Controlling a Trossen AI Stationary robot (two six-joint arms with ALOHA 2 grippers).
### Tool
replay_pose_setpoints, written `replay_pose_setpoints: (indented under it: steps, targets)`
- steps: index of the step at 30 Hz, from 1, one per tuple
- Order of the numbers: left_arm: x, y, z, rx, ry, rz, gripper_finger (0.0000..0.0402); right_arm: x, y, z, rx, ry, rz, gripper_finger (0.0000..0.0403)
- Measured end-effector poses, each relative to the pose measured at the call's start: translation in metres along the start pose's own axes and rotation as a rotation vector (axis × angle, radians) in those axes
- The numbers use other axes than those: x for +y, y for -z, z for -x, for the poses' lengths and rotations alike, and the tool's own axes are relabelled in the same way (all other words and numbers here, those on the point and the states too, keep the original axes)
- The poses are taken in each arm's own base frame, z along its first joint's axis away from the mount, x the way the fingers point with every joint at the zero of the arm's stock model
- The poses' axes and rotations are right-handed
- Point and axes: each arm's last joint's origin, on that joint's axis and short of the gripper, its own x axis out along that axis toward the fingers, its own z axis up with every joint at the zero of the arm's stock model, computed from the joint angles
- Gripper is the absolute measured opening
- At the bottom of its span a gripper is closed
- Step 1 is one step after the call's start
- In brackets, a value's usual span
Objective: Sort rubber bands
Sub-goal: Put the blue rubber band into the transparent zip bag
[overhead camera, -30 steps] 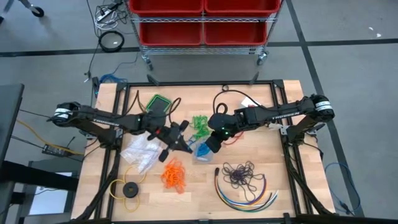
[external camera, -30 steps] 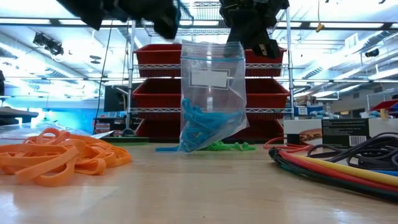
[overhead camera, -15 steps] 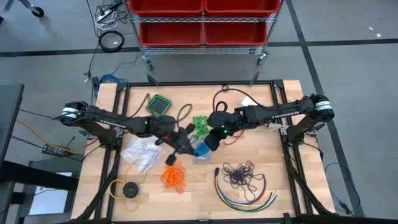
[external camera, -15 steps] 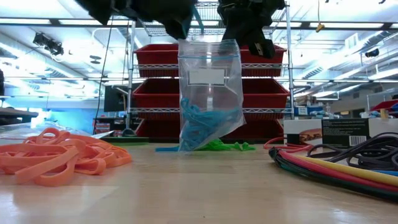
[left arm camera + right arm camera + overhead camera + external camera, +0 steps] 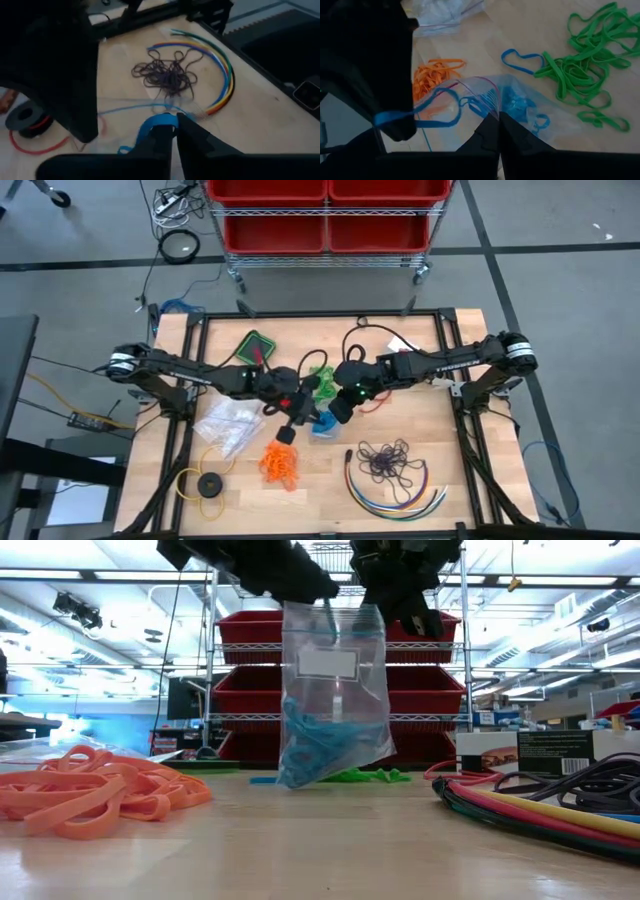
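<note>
Blue bands: thin, soft blue elastic loops (image 5: 320, 745) were bunched low in a clear zip-top plastic bag (image 5: 335, 690) held hanging above mid-table.
Handling: judged light, limp and springy, best pinched a few strands at a time.
Left gripper (image 5: 174, 127): a blue loop was pinched at the bag's mouth, fingers nearly pressed together.
Right gripper (image 5: 496, 127): the bag's top edge was clamped, fingers pressed together.
Other bunches: green (image 5: 322, 376) just behind, orange (image 5: 280, 462) in front, dark purple (image 5: 385, 460) well apart, all on the wooden table (image 5: 480, 470).
</note>
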Motion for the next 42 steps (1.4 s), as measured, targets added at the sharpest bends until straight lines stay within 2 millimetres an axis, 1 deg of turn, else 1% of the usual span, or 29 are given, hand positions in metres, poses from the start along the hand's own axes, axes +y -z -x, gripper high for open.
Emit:
replay_pose_setpoints:
  steps: [3, 9, 13, 16, 20, 25, 28, 31, 32, 34, 37, 39, 42]
  targets:
    - [-0.001, 0.003, 0.000, 0.028, 0.010, 0.009, 0.0066, 0.001, -0.001, 0.000, -0.008, -0.009, 0.000, 0.0000]
    - [-0.002, 0.009, 0.000, 0.098, -0.004, 0.053, 0.0148, 0.002, -0.002, 0.000, -0.020, -0.021, 0.000, 0.0000]
    - [-0.002, 0.009, 0.003, 0.155, -0.024, 0.068, 0.0178, 0.002, -0.002, 0.000, -0.018, -0.020, 0.000, 0.0000]
    - [0.000, 0.002, 0.007, 0.190, -0.057, 0.060, 0.0183, 0.002, -0.002, 0.000, -0.018, -0.020, 0.001, 0.0000]
    - [0.001, -0.010, 0.015, 0.204, -0.056, 0.060, 0.0183, 0.002, -0.002, 0.000, -0.018, -0.020, 0.001, 0.0000]
    - [0.000, -0.027, 0.040, 0.182, -0.092, 0.030, 0.0183, 0.001, -0.001, 0.000, -0.016, -0.018, 0.008, 0.0000]
    - [-0.001, -0.030, 0.057, 0.205, -0.166, 0.021, 0.0183, 0.001, -0.001, 0.000, -0.016, -0.018, 0.011, 0.0000]
    - [-0.004, -0.028, 0.075, 0.253, -0.236, 0.018, 0.0183, 0.001, -0.001, 0.000, -0.017, -0.017, 0.015, 0.0000]
    - [-0.005, -0.027, 0.078, 0.261, -0.251, 0.017, 0.0183, 0.001, -0.002, 0.000, -0.017, -0.014, 0.014, 0.0000]
    - [-0.007, -0.016, 0.081, 0.296, -0.256, 0.020, 0.0183, -0.001, -0.003, 0.000, -0.019, -0.001, 0.010, 0.0000]
    - [-0.009, 0.005, 0.074, 0.336, -0.253, 0.029, 0.0183, -0.005, -0.004, 0.000, -0.020, 0.022, 0.005, 0.0000]
    - [-0.009, 0.027, 0.066, 0.371, -0.251, 0.042, 0.0183, -0.005, -0.005, 0.000, -0.027, 0.027, 0.002, 0.0000]
    - [-0.011, 0.062, 0.050, 0.348, -0.253, 0.052, 0.0183, -0.006, -0.004, 0.000, -0.022, 0.031, 0.003, 0.0000]
